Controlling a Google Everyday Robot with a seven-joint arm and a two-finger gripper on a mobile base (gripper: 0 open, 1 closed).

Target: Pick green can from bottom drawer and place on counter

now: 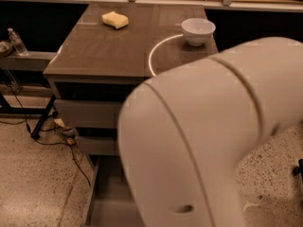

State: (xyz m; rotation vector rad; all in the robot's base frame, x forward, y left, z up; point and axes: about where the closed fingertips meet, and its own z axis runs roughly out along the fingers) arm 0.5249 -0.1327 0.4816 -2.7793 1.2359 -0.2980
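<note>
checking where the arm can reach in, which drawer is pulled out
The bottom drawer: its flat floor shows, while the top drawer and middle drawer show only fronts. The gripper is not in view; the white arm fills the foreground.

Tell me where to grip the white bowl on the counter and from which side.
Probably the near rim of the white bowl, from above, one finger inside: it stands upright and open-mouthed near the counter's right edge. The hand is not in view; the arm fills the foreground.
</note>
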